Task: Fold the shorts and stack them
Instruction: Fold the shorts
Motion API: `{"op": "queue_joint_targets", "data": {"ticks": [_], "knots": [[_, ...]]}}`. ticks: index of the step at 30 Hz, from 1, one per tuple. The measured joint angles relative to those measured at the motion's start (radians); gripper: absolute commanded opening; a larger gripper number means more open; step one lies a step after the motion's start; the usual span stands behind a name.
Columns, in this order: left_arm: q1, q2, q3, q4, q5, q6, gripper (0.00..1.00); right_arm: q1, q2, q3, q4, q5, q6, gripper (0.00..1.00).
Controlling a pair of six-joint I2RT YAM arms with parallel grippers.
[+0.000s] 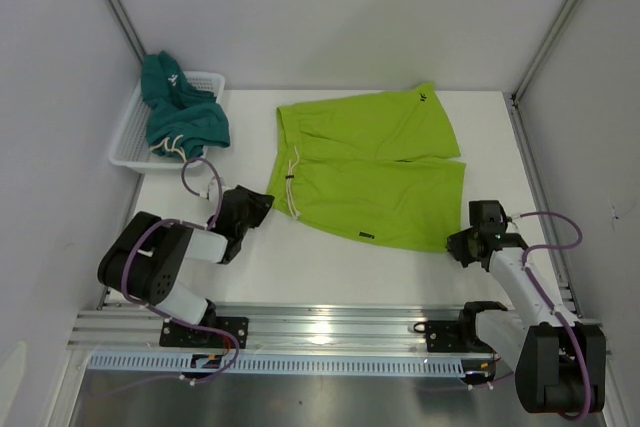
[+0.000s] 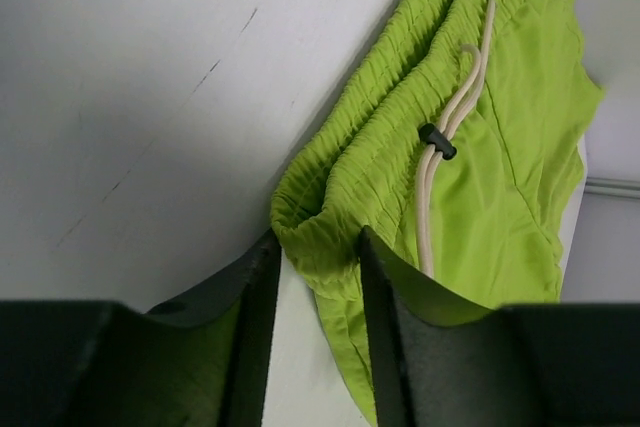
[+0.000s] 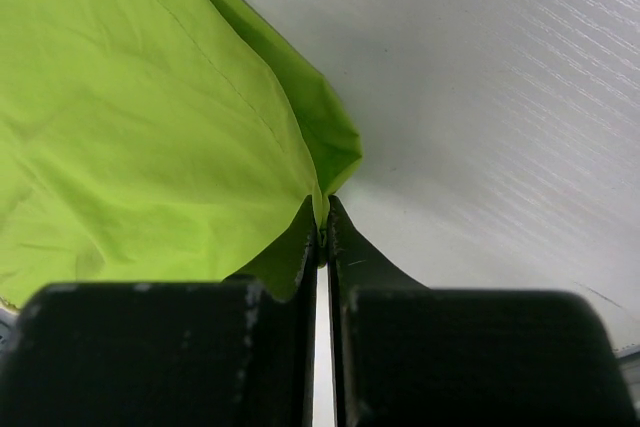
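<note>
Lime green shorts (image 1: 370, 162) spread flat mid-table, waistband to the left, white drawstring (image 1: 293, 185) lying across it. Near waistband corner between the fingers of the left gripper (image 2: 318, 247), narrowed around the bunched fabric; pinched or merely straddled, impossible to tell. Near hem corner of one leg nipped in the right gripper (image 3: 322, 205), jaws pressed tight together. Dark teal shorts (image 1: 185, 112) heaped in the white mesh basket (image 1: 125, 147), far left corner of the white table (image 1: 330, 267).

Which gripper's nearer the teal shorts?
Left. Left gripper at the lime shorts waistband, near the teal shorts in the basket; right gripper across the table at the hem.
</note>
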State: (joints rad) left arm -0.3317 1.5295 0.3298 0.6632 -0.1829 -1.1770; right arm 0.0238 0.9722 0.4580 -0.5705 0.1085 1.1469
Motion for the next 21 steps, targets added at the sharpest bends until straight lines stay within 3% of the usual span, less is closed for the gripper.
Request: {"op": "queue_joint_targets", "data": {"ticks": [4, 6, 9, 21], "knots": [[0.0, 0.006, 0.002, -0.003, -0.003, 0.002, 0.16, 0.0, -0.015, 0.0, -0.008, 0.0, 0.0, 0.0], [0.0, 0.006, 0.005, -0.005, -0.006, 0.007, 0.15, 0.0, -0.016, 0.0, -0.013, 0.0, 0.0, 0.0], [0.0, 0.006, 0.01, -0.013, -0.006, 0.012, 0.0, 0.002, -0.018, 0.001, -0.033, 0.0, 0.0, 0.0], [-0.002, -0.179, -0.019, -0.105, 0.003, 0.061, 0.0, 0.035, -0.117, 0.057, -0.187, 0.008, -0.012, 0.0]]}}
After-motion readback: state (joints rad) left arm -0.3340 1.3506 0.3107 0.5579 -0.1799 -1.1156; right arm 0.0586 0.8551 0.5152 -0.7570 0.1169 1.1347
